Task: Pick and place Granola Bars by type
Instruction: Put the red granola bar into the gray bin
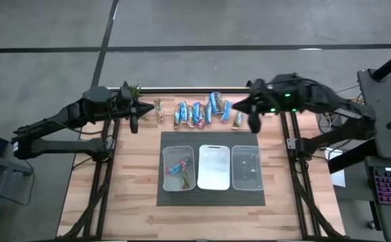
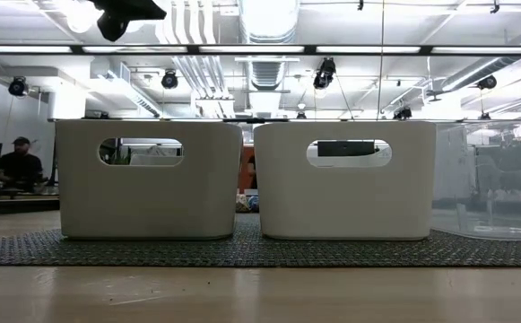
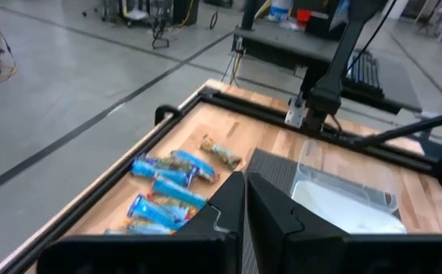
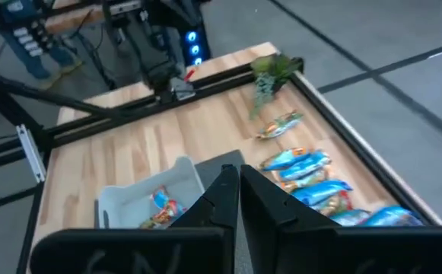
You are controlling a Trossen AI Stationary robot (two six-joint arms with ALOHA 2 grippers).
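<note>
I take the dark mat (image 1: 210,195) in the middle of the table (image 1: 134,195) as my landmark. Off its far left corner I have the left gripper (image 1: 134,126) hanging above the wood with its fingers pressed together and nothing between them; a small green plant (image 1: 135,88) sits at the table's far edge just behind it. Along the far edge beyond the mat lie the granola bars (image 1: 196,112), a loose row of slim shiny wrappers: a brown-tan one at the left end, bright blue ones bunched in the middle, some with red or orange patches. On the mat stand 3 bins (image 1: 212,168) side by side; the left one holds a few more bars (image 1: 179,169), blue with red. Over the mat's far right corner the right gripper (image 1: 254,124) hovers, fingers closed, empty.
</note>
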